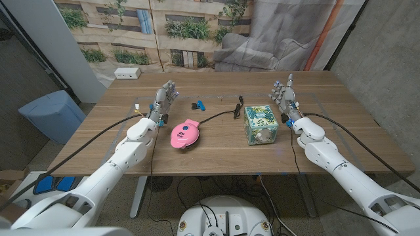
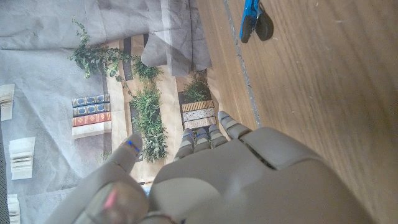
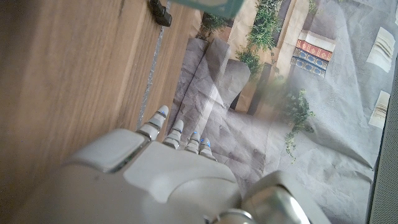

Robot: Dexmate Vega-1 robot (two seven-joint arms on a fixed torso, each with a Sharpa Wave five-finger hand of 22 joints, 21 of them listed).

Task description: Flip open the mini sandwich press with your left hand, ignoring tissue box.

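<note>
A pink mini sandwich press (image 1: 184, 133) lies with its lid down on the wooden table (image 1: 216, 154), near the middle; a black cable runs from it toward the back. My left hand (image 1: 164, 99) stands to its left and a little farther back, fingers apart and straight, holding nothing, clear of the press. In the left wrist view the palm side of my left hand (image 2: 236, 177) shows against the backdrop. A green patterned tissue box (image 1: 260, 124) sits right of the press. My right hand (image 1: 285, 95) stands open beyond the box's right side; its palm side shows in the right wrist view.
A blue clip (image 1: 198, 105) lies behind the press, seen also as the blue clip (image 2: 250, 18) in the left wrist view. A white power strip (image 1: 127, 73) sits at the table's far left corner. A blue bin (image 1: 49, 115) stands on the floor left of the table.
</note>
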